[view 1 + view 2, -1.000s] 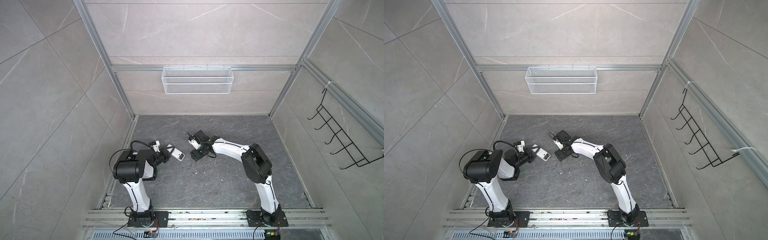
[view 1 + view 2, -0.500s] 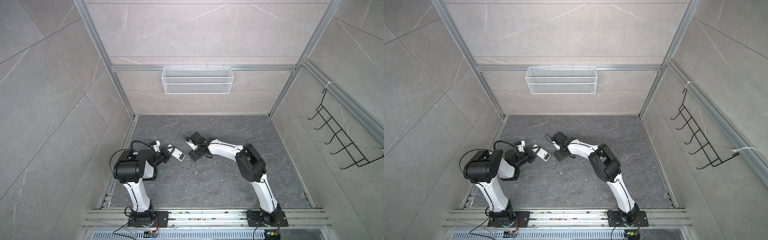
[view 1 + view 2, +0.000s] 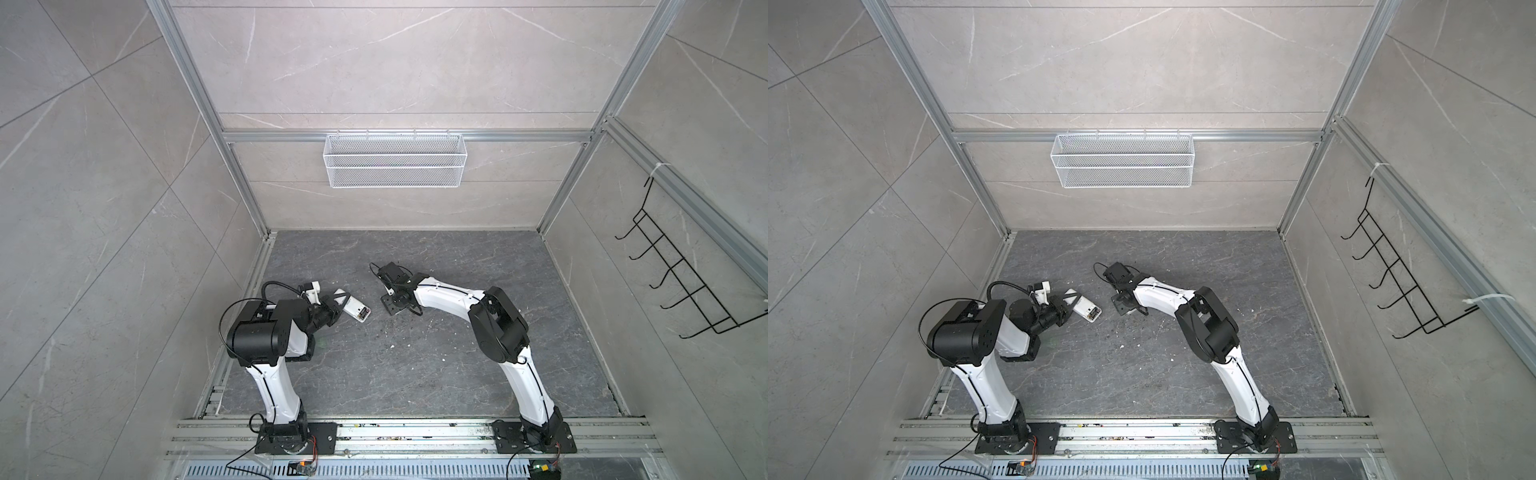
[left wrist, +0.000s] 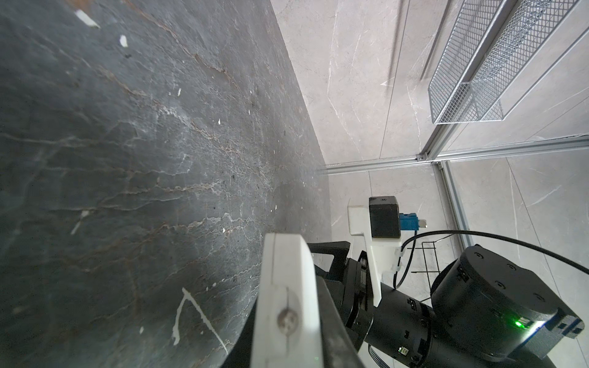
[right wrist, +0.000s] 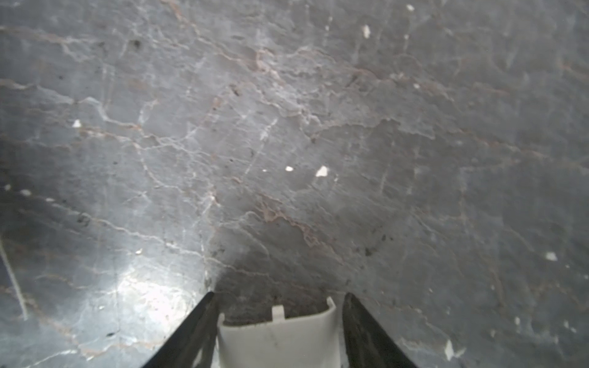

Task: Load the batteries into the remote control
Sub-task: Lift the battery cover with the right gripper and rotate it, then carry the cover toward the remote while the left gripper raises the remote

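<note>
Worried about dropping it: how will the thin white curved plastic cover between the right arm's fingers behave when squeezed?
The thin white curved plastic cover looks like a light shell, so it may flex or pop out if pinched hard. Its smooth surface seems slippery against the black fingers. Its small edge tab looks fragile.

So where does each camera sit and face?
Top views: high in front, looking down at the floor; left arm and right arm show whole.
Left wrist: on the left arm, facing the back-right corner past the remote control; the right arm's wrist shows.
Right wrist: on the right arm, looking down at the floor; right hand flanks a white cover plate.
Shared: both top views and the left wrist view show the wire basket.
</note>
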Controlling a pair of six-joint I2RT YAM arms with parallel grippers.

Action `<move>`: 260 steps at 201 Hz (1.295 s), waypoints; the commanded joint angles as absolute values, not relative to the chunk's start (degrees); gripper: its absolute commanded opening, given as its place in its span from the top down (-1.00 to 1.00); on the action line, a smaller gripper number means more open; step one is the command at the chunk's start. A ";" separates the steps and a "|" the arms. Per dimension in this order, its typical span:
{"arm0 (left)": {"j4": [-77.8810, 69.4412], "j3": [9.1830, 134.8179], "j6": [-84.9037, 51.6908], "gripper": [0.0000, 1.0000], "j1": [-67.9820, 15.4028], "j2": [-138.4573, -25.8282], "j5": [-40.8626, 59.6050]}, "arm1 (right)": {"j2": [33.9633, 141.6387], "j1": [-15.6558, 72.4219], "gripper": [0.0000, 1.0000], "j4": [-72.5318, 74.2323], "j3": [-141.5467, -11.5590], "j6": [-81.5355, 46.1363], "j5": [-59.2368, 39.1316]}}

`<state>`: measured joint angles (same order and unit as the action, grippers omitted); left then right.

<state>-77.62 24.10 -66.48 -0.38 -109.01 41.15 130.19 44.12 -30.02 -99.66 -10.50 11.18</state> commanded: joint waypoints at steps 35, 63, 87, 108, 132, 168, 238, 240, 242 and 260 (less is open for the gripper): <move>-80.98 26.00 -67.02 1.00 -1.18 -109.38 43.63 | 128.17 44.12 -0.41 -32.32 -97.00 -13.95 7.45; -81.00 27.12 -67.41 1.00 -1.72 -110.33 44.97 | 126.99 44.11 -0.41 -30.13 -93.96 -12.49 5.98; -81.01 28.00 -67.76 1.00 -2.20 -111.46 45.66 | 125.72 44.10 -0.38 -28.24 -91.36 -11.71 5.71; -80.97 28.73 -67.96 1.00 -2.84 -112.47 46.23 | 125.71 44.14 -0.35 -28.10 -90.53 -11.44 6.12; -80.97 29.43 -67.85 1.00 -3.55 -113.17 46.55 | 125.96 44.06 -0.29 -27.70 -90.09 -11.67 6.61; -81.01 30.31 -67.68 1.00 -4.13 -114.08 47.11 | 126.32 44.16 -0.16 -27.29 -90.16 -11.81 7.12; -80.99 30.46 -67.85 1.00 -4.22 -114.35 46.98 | 125.32 44.21 -0.29 -26.98 -88.69 -10.34 7.21; -81.00 30.49 -67.90 1.00 -4.22 -114.35 47.08 | 125.31 44.21 -0.29 -26.98 -88.60 -10.36 7.21; -81.00 30.47 -67.88 1.00 -4.22 -114.35 47.04 | 125.30 44.21 -0.29 -26.98 -88.51 -10.35 7.21; -81.01 30.40 -67.85 1.00 -4.22 -114.35 47.07 | 125.35 44.25 -0.26 -26.81 -87.98 -10.50 7.38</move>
